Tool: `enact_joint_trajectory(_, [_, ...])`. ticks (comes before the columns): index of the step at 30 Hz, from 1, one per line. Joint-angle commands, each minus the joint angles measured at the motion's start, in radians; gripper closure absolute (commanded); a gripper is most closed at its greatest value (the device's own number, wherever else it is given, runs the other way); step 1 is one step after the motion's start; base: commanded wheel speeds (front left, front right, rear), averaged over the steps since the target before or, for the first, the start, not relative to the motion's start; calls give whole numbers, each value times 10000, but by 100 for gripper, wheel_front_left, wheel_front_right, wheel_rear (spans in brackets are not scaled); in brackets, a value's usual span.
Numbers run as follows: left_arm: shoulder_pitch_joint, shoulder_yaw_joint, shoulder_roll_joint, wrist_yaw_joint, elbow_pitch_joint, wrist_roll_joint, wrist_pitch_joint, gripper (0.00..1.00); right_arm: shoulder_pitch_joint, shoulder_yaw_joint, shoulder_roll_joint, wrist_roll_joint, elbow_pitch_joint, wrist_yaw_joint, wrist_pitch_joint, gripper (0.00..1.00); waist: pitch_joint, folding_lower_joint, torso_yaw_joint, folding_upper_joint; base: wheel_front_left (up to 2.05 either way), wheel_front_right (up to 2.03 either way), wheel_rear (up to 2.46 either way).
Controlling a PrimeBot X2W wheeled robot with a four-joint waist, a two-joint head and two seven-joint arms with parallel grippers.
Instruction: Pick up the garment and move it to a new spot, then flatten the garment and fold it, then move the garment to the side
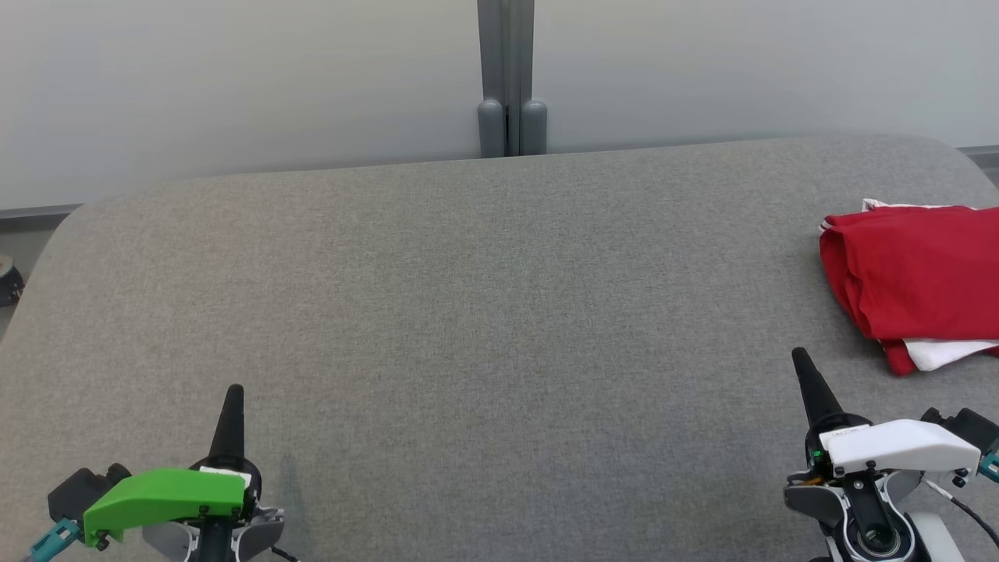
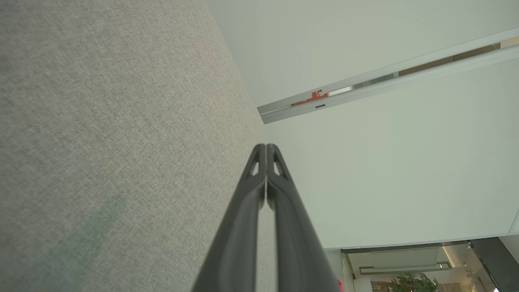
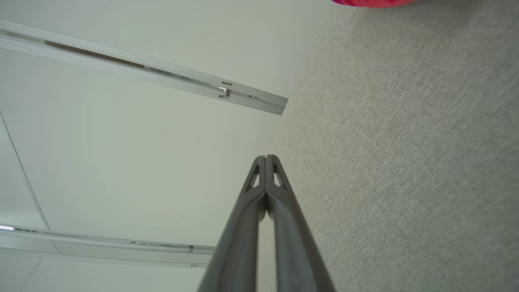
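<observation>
Head view, red garment [image 1: 913, 273] cut off right

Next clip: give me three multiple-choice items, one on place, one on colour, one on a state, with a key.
1. Where on the table does the garment lie? A. right side B. centre C. left side
2. The garment is mostly: A. blue B. red C. green
3. The left gripper and right gripper are: A. both open B. gripping cloth C. both shut, empty
Key: 1 A, it lies at the head view's right; 2 B, red over some white; 3 C, fingers meet in both wrist views.
</observation>
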Motion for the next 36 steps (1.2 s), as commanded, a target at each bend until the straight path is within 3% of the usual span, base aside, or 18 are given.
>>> enact_joint_trajectory(1, [-237,96,44,-98,-100,-222,51,100,-216,-45,-61,235,-111,5,60,100,0,0,-3,0,0,0,0])
enact_joint_trajectory(36, [-400,676,53,-519,-307,-2692,788,100,-310,-390,-85,2827,-219,6,756,100,-1,0,-111,0,0,0,0])
